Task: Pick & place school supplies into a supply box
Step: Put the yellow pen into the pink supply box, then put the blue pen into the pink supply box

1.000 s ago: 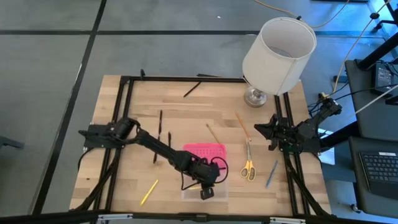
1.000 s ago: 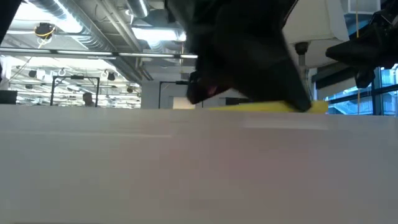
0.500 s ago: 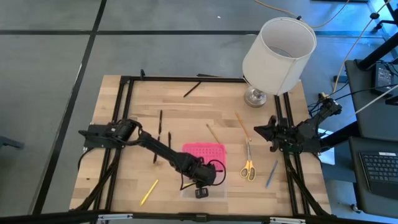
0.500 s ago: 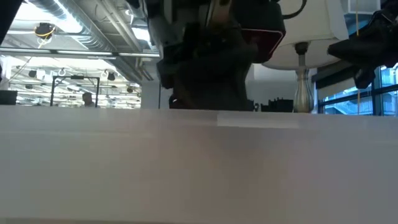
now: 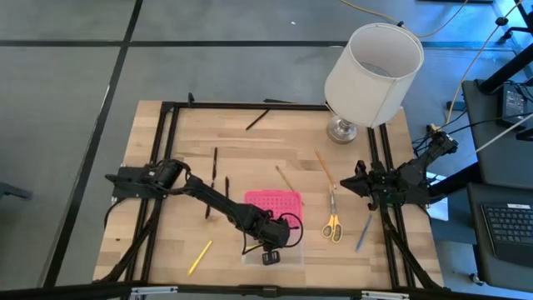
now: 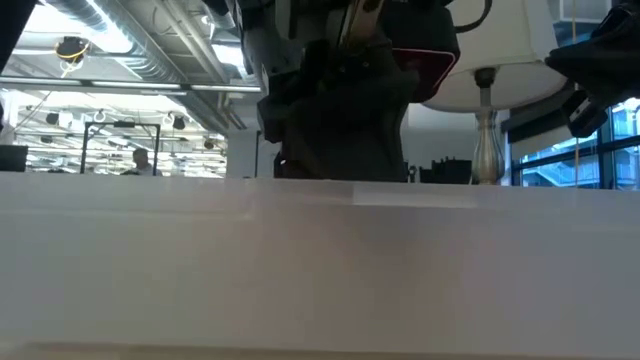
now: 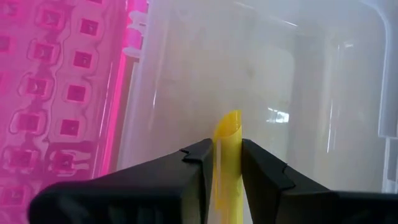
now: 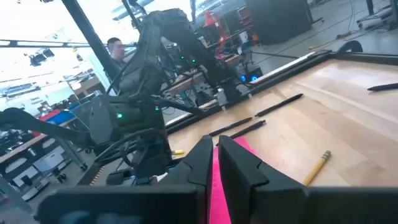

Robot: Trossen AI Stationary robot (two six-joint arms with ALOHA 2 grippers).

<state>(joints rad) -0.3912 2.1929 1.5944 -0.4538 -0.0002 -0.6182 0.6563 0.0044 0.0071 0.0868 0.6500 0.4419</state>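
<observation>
Left pincer (image 7: pixel 222 155) shifted; yellow pen (image 7: pixel 227 158) between fingers.

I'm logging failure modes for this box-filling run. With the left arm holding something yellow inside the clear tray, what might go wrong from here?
1. The left gripper pinches a yellow pencil near its tip, low inside the clear tray; released this way, it may lean out.
2. The arm hangs over the box, beside the pink lid; pulling away might nudge the light case.
3. The scissors and a blue pen lie near the waiting right gripper, which might brush them.
</observation>
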